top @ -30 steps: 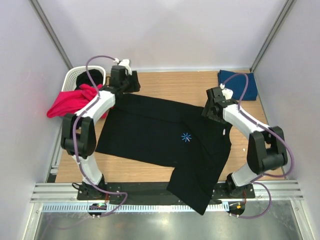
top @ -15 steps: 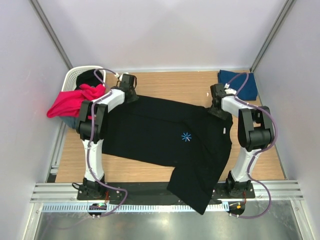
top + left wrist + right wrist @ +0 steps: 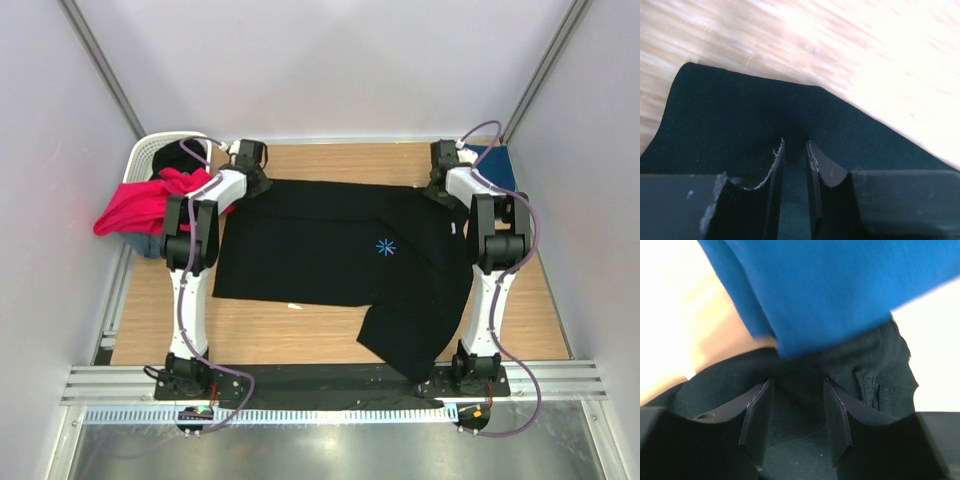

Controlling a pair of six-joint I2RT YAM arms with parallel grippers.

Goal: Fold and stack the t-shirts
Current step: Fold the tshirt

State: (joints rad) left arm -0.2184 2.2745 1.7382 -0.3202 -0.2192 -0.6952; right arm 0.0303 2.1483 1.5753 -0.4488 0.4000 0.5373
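Both arms have reached farther out, dragging the black t-shirt [image 3: 330, 245] up the table [image 3: 300, 340]. Left gripper [image 3: 794, 146], nearly closed, pinches its edge. Right gripper [image 3: 797, 387] is half open over the black cloth beside the navy t-shirt [image 3: 815, 290]. Flattening step; the next move likely calls for releasing, then folding.

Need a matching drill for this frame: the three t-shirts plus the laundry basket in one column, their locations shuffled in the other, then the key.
Things:
1. black t-shirt
2. blue t-shirt
3. red t-shirt
4. laundry basket

Places:
A. far right corner of the table
B. far left corner, by the wall
C. spread across the middle of the table
D. draped over the basket's near rim

Pairs: 1-C, 2-A, 3-D, 4-B
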